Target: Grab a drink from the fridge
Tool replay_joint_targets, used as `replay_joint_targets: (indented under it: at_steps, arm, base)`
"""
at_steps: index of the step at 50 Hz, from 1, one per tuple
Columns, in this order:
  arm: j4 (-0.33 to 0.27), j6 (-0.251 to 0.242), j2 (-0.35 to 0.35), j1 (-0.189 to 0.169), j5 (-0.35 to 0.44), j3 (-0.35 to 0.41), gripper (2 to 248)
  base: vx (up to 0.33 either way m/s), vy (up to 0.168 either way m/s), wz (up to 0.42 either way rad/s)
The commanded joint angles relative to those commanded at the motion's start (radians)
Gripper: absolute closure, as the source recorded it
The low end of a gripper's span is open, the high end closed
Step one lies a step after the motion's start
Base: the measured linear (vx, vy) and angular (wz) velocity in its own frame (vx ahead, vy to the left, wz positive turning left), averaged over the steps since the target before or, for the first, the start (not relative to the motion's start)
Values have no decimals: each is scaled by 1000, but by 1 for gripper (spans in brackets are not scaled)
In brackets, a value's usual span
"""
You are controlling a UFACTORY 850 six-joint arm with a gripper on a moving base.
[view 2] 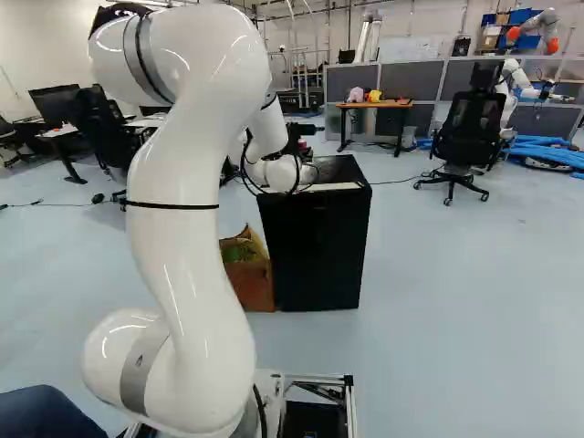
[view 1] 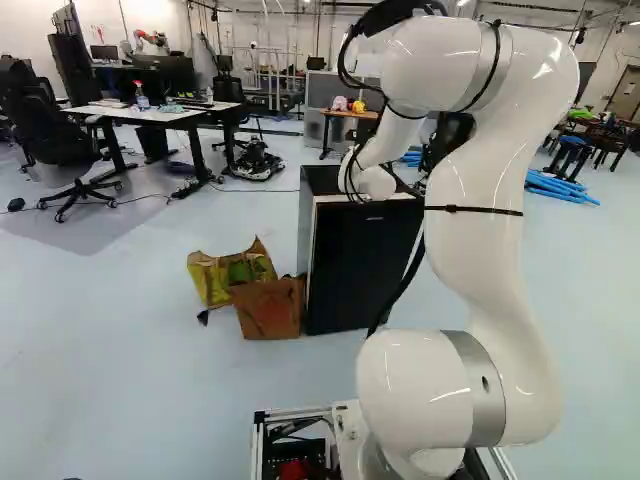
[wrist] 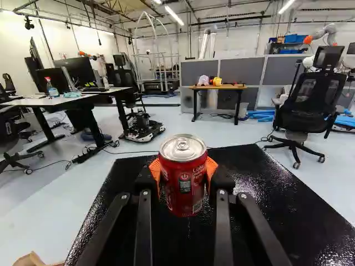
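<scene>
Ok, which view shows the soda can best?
The wrist view: the red soda can is upright between the orange pads of the gripper, lid and front visible. In both base views I can't make it out.

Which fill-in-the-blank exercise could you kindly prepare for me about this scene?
The pincer holds a can whose main colour is ____.
The pads pressing the can are ____.
The top of the fridge is ____.
Beside the fridge, a brown bag stands on the ____.

Missing words: red; orange; black; floor.
</scene>
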Motion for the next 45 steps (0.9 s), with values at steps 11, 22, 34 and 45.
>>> replay_joint_targets:
  at_steps: [11,22,34,45]
  arm:
    - [3,-2,20,4,-2,24,152]
    - [7,-6,52,9,-6,61,152]
    - [13,-11,100,17,-12,117,152]
    - [20,-17,155,27,-18,183,152]
  base:
    - [0,0,0]
    - [0,0,0]
    - [0,0,0]
    - [0,0,0]
